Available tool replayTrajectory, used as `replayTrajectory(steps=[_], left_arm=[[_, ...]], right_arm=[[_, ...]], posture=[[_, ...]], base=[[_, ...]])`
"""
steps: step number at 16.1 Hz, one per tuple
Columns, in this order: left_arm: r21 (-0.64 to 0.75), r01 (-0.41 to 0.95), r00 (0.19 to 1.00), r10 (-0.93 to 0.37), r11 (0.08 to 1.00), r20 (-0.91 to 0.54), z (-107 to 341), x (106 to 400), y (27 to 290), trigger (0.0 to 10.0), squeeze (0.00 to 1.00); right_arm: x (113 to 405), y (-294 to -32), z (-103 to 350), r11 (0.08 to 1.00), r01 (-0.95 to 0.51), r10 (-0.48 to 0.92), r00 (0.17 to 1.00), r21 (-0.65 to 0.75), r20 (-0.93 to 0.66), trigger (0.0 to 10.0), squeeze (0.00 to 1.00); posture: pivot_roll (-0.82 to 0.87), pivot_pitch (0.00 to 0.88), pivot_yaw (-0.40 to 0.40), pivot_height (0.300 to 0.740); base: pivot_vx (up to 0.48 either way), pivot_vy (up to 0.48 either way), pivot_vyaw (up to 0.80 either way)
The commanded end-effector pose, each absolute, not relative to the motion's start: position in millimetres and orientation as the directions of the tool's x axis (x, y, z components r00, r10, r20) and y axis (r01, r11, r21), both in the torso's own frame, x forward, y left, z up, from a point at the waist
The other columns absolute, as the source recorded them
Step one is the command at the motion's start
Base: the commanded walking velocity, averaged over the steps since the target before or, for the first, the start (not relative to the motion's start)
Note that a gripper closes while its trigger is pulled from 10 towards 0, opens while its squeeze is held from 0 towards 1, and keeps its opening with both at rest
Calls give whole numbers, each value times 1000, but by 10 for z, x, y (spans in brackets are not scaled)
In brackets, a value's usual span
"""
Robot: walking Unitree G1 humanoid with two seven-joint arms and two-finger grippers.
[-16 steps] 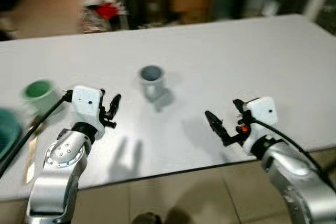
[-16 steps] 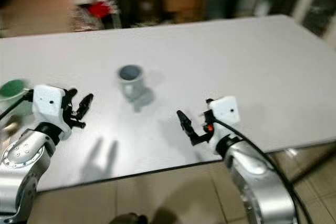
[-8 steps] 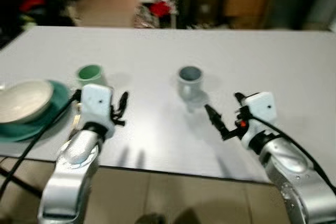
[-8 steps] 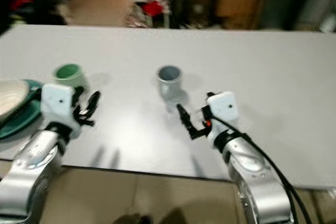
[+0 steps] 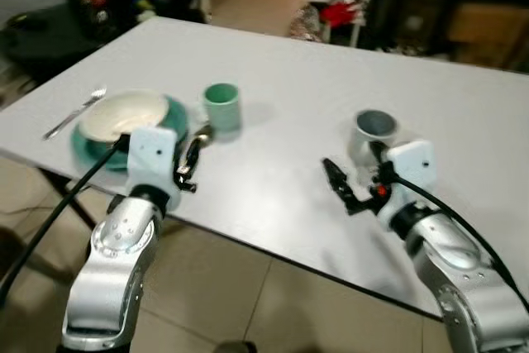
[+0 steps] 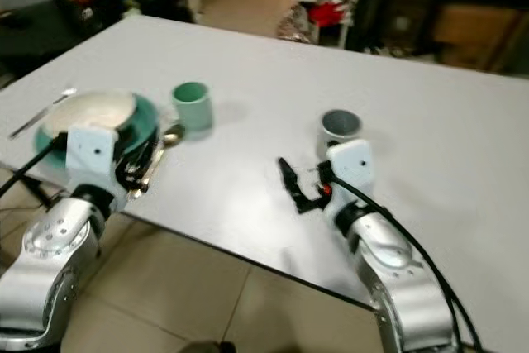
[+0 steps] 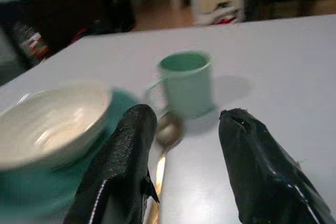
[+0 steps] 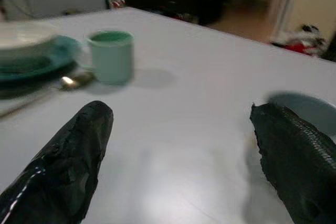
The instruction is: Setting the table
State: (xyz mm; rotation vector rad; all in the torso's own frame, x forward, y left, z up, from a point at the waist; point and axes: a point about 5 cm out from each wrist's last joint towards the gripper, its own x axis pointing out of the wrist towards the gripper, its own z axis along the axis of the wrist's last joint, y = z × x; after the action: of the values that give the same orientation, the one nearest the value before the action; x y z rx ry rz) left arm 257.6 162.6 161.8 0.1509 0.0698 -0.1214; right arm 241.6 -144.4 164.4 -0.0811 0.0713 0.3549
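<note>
Mint-green ceramic mug point(image 5: 221, 105) stands on the white bench point(image 5: 289, 105), a metal spoon point(image 6: 157, 157) at its 7 o'clock. Cream bowl point(image 5: 122, 115) sits on a teal plate point(image 5: 169, 111) at the mug's 9 o'clock, a metal fork point(image 5: 74, 112) beyond: one place laid. Grey mug point(image 5: 374, 126) at 3 o'clock, unplaced. Left gripper point(image 7: 184, 156) released, empty, over the spoon. Right gripper point(image 8: 184, 145) released, beside the grey mug as the robot turns.

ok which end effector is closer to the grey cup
Right. The right end effector hovers just in front of the grey cup. The left end effector is far off, by the spoon and green cup.
</note>
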Motion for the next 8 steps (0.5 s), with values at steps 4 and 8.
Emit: replayTrajectory(steps=[4,8], left_arm=[[147,112,992,-102,983,-75,1619,2563,1638,10000,0],[146,122,991,-112,982,-77,1600,2589,1613,10000,0]], right_arm=[[2444,-1444,1631,935,-347,340,936,-78,-90,10000,0],[2389,-1494,1588,948,-312,304,946,-65,-111,10000,0]], posture=[[65,0,44,740],[67,0,53,740]], base=[[0,0,688],[0,0,800]])
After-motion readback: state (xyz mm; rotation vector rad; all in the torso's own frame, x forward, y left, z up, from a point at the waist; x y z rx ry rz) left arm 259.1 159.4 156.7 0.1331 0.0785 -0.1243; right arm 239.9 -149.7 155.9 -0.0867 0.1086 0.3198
